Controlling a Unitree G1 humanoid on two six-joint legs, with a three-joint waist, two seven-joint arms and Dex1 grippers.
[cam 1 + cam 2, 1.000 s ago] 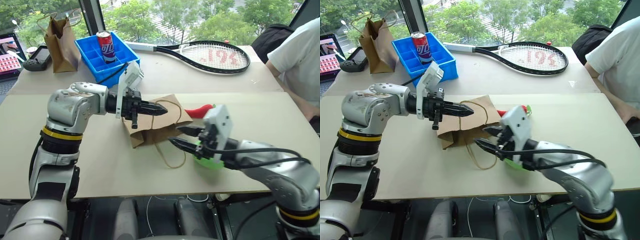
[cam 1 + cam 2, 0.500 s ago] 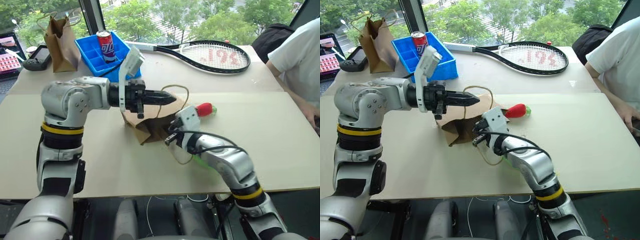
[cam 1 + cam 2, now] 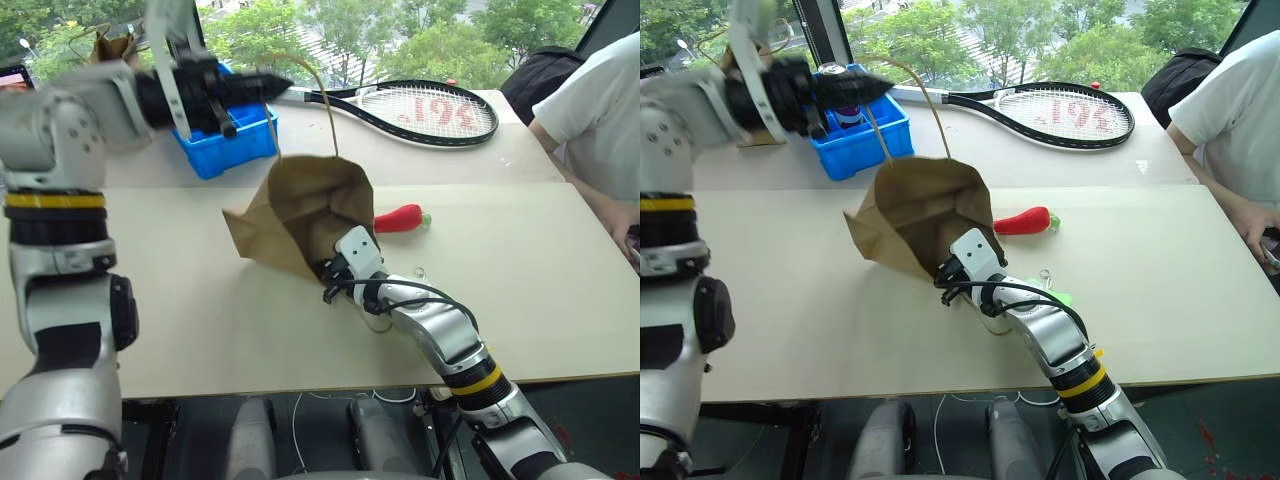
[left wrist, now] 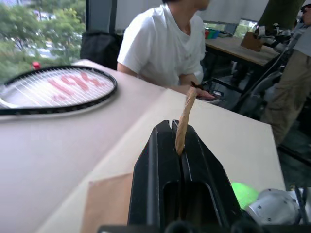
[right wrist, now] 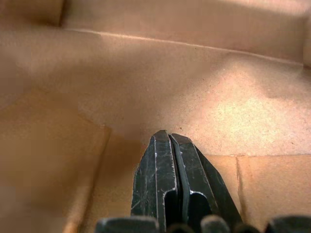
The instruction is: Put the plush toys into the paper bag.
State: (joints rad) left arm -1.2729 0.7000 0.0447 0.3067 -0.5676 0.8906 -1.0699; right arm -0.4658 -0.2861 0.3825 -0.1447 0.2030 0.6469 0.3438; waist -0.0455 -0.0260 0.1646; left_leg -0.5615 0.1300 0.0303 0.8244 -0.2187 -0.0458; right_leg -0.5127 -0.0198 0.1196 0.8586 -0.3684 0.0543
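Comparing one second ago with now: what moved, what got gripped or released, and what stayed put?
The left gripper, shut on one twisted handle, rose and pulled the paper bag from flat to standing open. The right gripper went from open beside the green plush to shut, pushed into the bag's mouth, holding nothing. The red chili plush, racket and blue bin stayed put.

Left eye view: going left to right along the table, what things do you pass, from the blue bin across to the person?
blue bin → paper bag → red chili plush → racket head → black backpack → person's white sleeve
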